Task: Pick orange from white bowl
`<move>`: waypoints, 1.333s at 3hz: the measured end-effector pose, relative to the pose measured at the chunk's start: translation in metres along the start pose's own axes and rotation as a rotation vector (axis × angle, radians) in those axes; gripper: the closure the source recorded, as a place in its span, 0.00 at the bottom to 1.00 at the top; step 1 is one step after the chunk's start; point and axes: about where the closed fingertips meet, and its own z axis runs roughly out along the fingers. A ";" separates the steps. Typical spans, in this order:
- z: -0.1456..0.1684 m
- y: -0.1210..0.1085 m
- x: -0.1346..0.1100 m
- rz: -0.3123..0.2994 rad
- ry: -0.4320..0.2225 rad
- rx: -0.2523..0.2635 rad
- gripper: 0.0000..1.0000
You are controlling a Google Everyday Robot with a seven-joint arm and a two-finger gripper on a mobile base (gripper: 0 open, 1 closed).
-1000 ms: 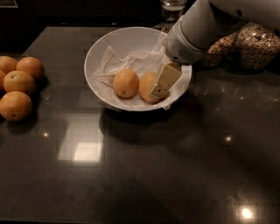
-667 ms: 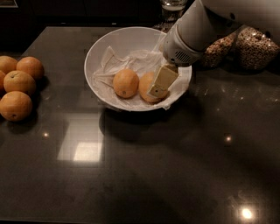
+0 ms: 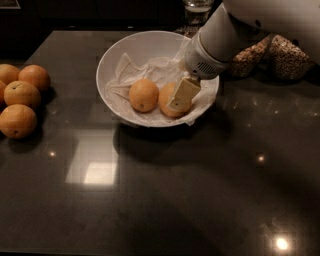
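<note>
Slanting down from the upper right, the robot's white arm ends in a round wrist with a small slotted grille, and below it the gripper sits inside the white bowl, low over its right half. The orange – the paler, slightly oval fruit – rests on the bowl's floor at the right, lying on the crumpled white cloth liner. The gripper's cream-coloured tip lies slantwise across the near face of this orange, touching or almost touching it, so the fruit shows to the left of the tip and below it; whether the gripper is clamped on the fruit or stands apart from it cannot be told from this side. Just beside the orange, to its left and about level with it, lies a rounder, deeper-orange fruit; the 2 are touching or nearly so. The bowl stands on a dark, glossy countertop that mirrors ceiling lights. Well apart from the bowl, at the left edge, 5 darker oranges lie in a loose cluster. Behind the bowl stands a clear glass, and to the right of the arm lie 2 speckled, rounded bundles – what they hold cannot be made out.
</note>
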 end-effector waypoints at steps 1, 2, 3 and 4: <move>0.006 0.003 0.001 0.001 0.004 -0.016 0.28; 0.011 0.005 0.002 -0.001 0.008 -0.025 0.29; 0.023 0.008 0.006 -0.011 0.016 -0.037 0.27; 0.034 0.010 0.010 -0.020 0.023 -0.049 0.28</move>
